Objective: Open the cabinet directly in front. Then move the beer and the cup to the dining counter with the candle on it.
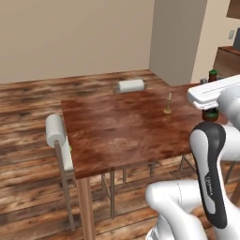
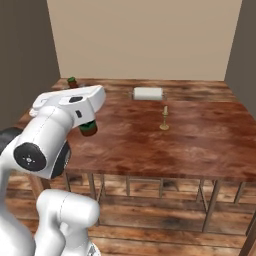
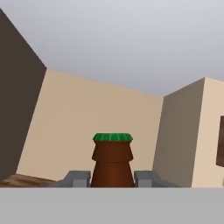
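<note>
The beer (image 3: 112, 162), a brown bottle with a green cap, stands upright between my gripper's (image 3: 112, 178) two grey fingers, which are shut on its neck. In the base views my white hand hides the bottle's middle. Its cap (image 1: 213, 74) shows above the hand and its base (image 2: 89, 130) below, over the near end of the dining counter (image 2: 200, 145). I cannot tell whether the base touches the wood. The candle (image 1: 168, 104) (image 2: 164, 119) stands in its brass holder further along the top. The cup is out of view. A brown wooden corner (image 1: 233, 7) may be the cabinet.
Two chairs with white rolled backs stand at the table, one at its side (image 1: 55, 131) and one at the far end (image 1: 130, 86) (image 2: 148, 93). Plank flooring lies all around. A grey wall pillar (image 1: 178, 37) rises behind the table.
</note>
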